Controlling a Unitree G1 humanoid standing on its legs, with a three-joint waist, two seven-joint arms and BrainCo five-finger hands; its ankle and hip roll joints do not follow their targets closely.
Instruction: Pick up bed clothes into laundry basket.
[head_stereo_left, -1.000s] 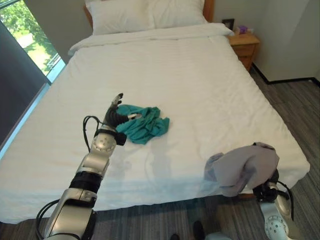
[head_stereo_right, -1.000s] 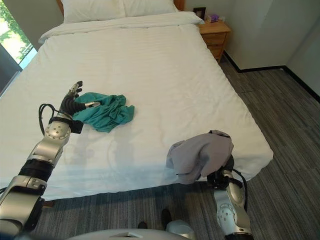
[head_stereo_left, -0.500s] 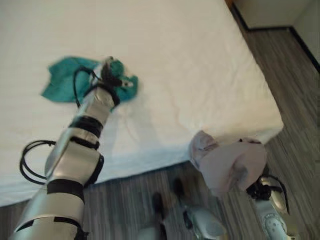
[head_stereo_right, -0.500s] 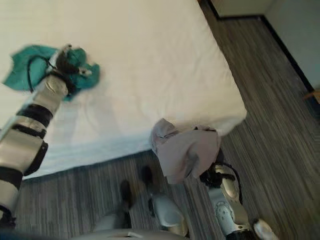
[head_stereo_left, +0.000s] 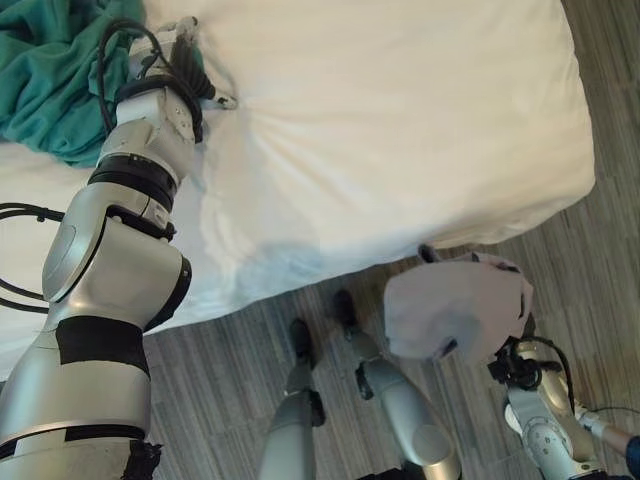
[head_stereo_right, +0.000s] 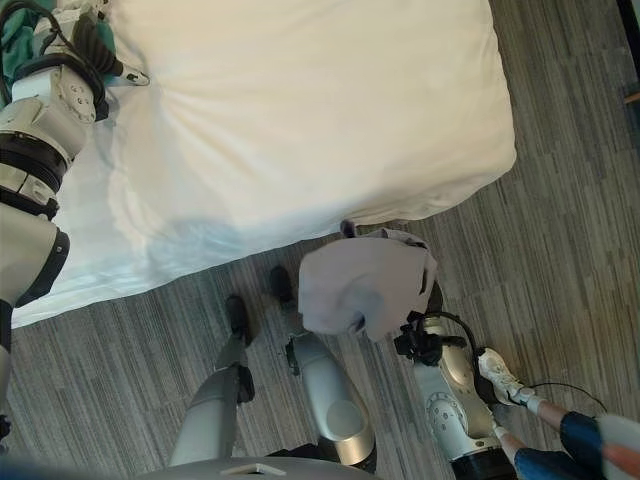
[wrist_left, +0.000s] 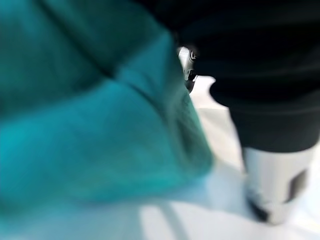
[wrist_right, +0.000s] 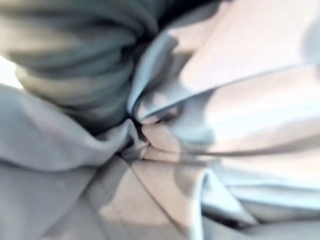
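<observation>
Reaching across the bed (head_stereo_left: 400, 120), I have my left robot hand (head_stereo_left: 185, 65) beside the teal shirt (head_stereo_left: 50, 75), fingers spread open. My right robot hand (head_stereo_right: 425, 335) is buried under the grey garment (head_stereo_left: 455, 310), grip unclear, off the mattress for carrying.

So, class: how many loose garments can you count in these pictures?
2: a teal garment on the bed by the left hand, and a grey garment draped over the right hand, above the floor. Others may be hidden.
</observation>
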